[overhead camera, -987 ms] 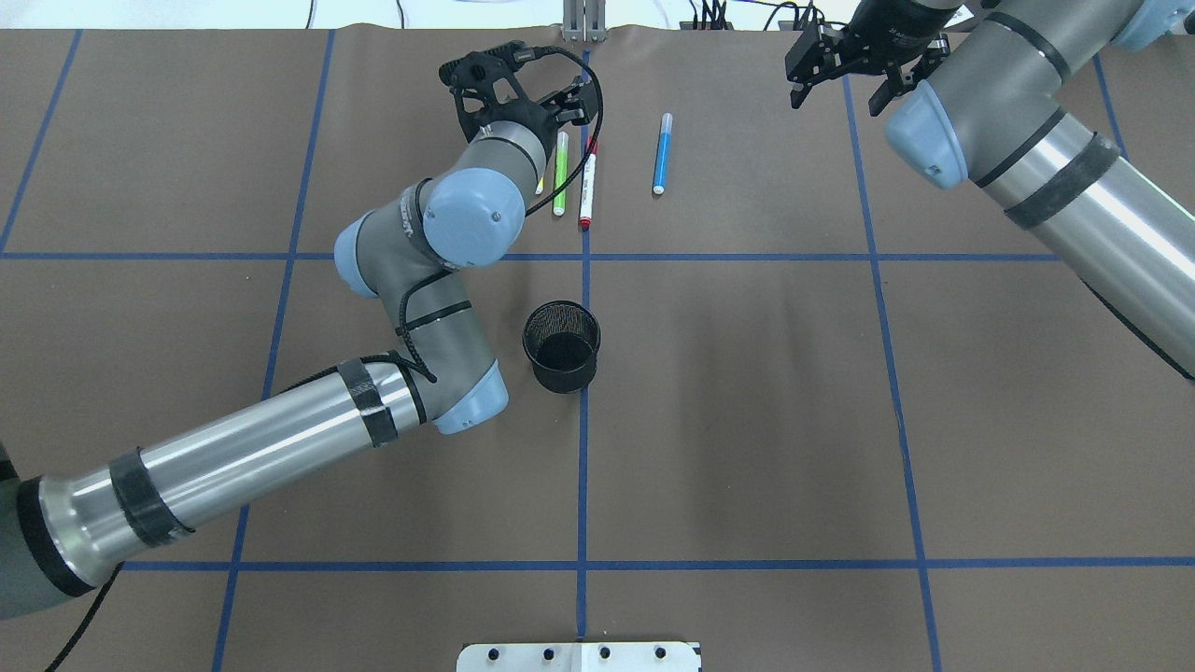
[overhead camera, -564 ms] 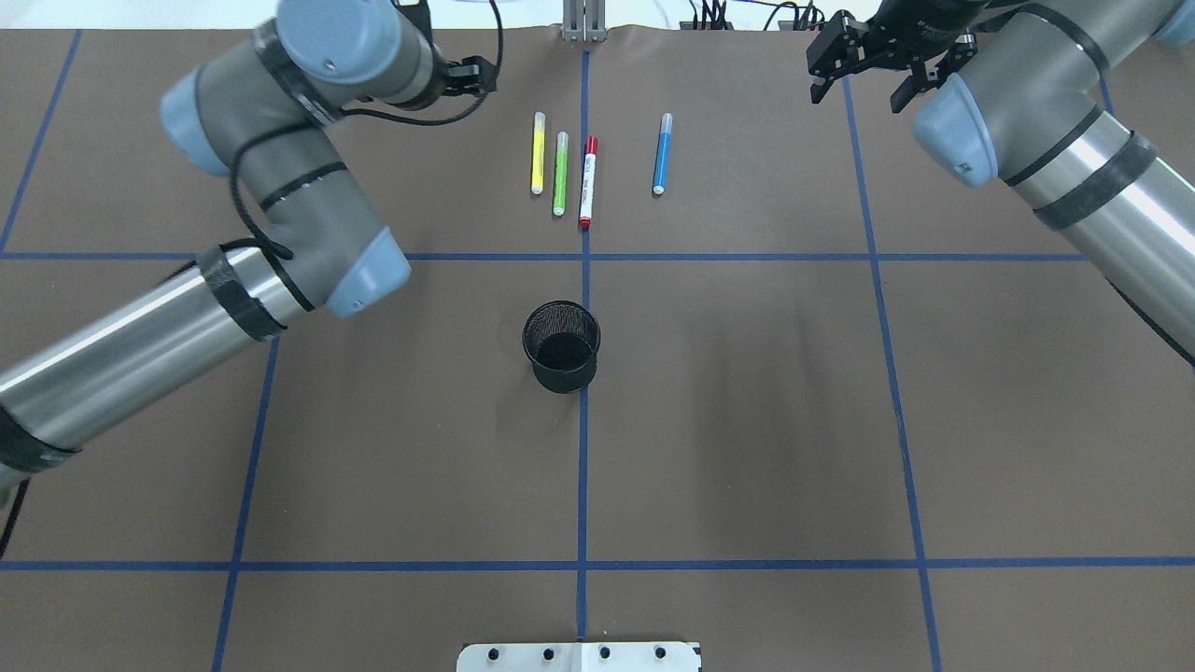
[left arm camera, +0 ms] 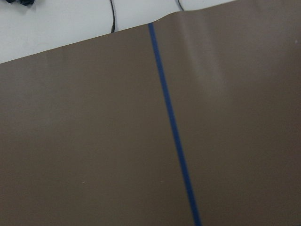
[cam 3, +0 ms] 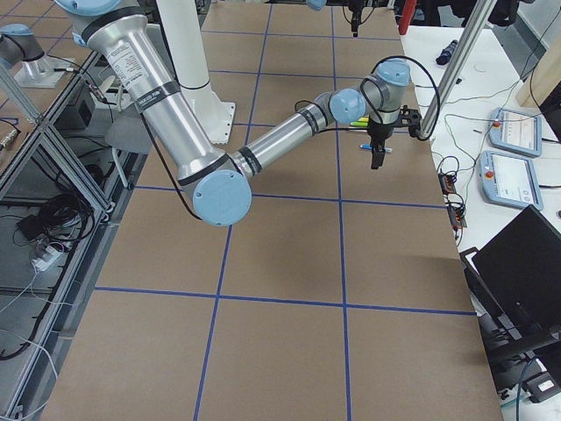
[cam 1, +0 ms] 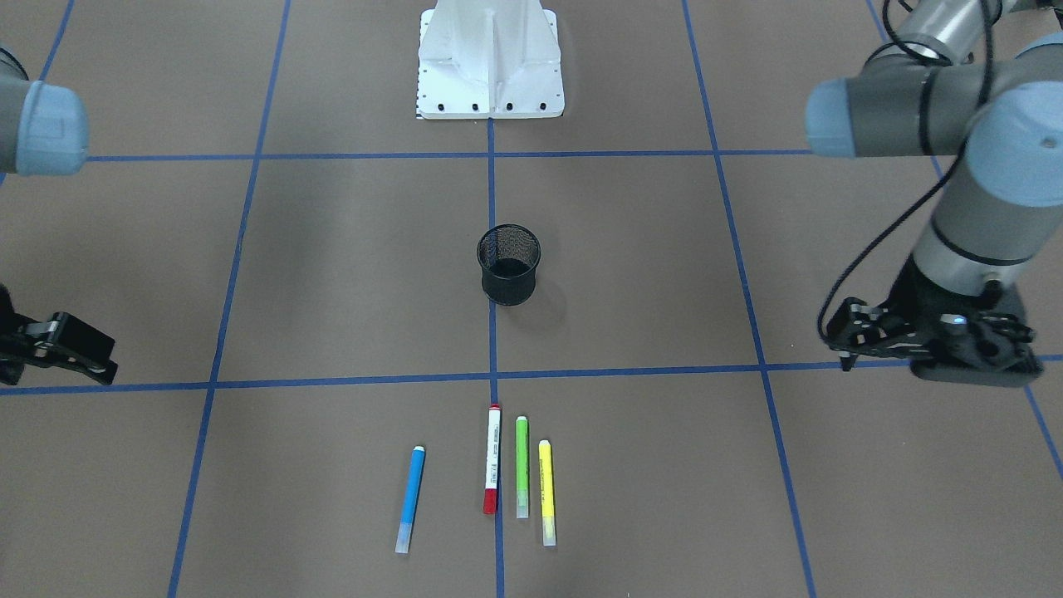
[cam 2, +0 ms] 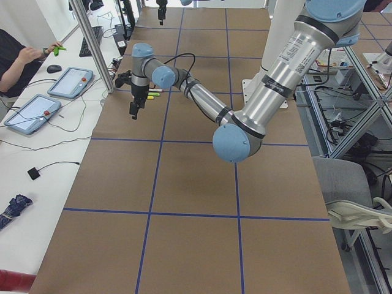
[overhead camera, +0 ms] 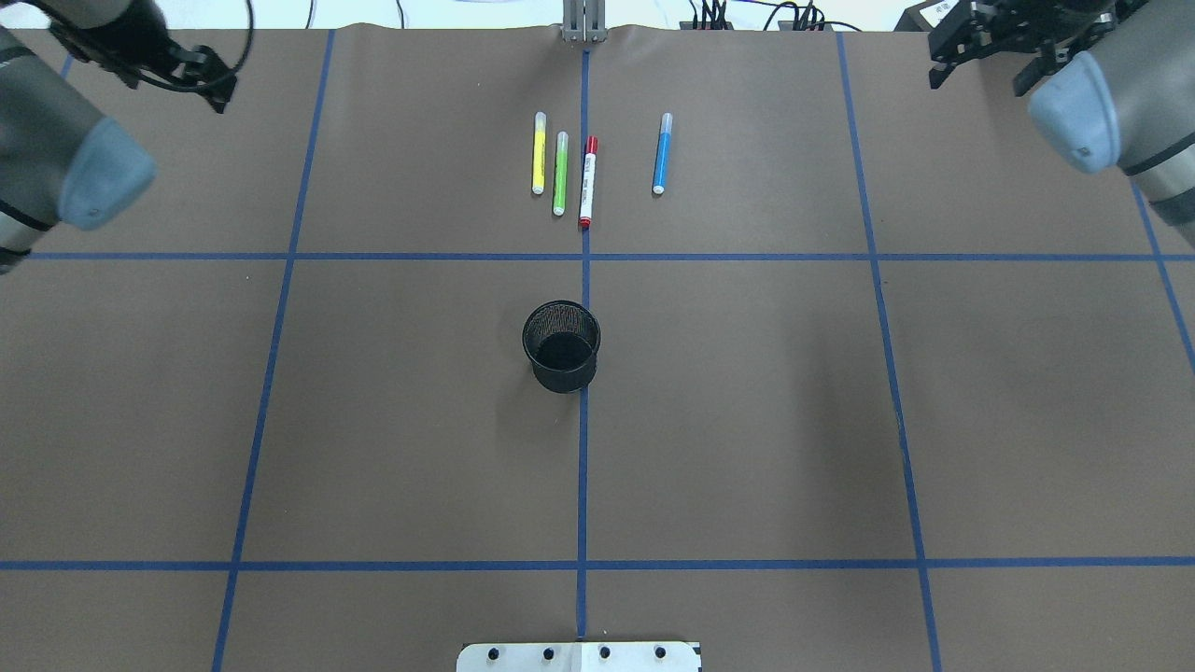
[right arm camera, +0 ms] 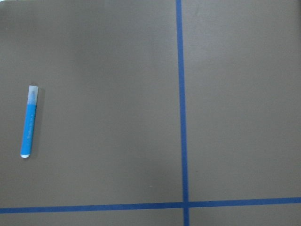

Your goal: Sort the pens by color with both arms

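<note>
At the table's [overhead camera: 747, 420] far edge, 4 pens [overhead camera: 561, 174] lie between left claw [overhead camera: 210, 82] (apart) and right claw [overhead camera: 977, 79] (apart)

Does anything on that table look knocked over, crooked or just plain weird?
Nothing stands out. The yellow pen, green pen and red pen lie flat side by side; the blue pen lies flat a little apart. The black mesh cup stands upright.

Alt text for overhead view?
A yellow pen, green pen and red pen lie side by side at the table's far middle, a blue pen apart. A cup stands at centre; left hand and right hand hang near the far corners.
</note>
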### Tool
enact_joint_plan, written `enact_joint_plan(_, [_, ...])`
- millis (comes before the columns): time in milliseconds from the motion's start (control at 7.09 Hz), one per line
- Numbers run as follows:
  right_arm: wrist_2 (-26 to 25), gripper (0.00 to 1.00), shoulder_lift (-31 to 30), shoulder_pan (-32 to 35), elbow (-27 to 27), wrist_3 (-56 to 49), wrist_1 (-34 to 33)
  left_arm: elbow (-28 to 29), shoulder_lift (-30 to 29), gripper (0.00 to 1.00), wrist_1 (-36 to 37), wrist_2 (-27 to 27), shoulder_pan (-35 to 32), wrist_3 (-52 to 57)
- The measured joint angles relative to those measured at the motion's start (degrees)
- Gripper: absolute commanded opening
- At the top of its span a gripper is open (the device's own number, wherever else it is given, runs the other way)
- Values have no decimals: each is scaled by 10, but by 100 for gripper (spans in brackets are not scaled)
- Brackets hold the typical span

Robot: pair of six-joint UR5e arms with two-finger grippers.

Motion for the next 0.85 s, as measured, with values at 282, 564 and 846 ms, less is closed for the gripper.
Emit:
enact_joint_plan(282, [2,100,-67,49,5,-112,1,7,63,100,-25,-24,-66,94])
enact_joint_plan(564, [3,100,-145,109,2,-240,2,16,121,100,-33,-55,-132,201])
enact_joint_plan(846, [37,100,-222,153,1,-273,4,19,176,100,-38,-71,-168,268])
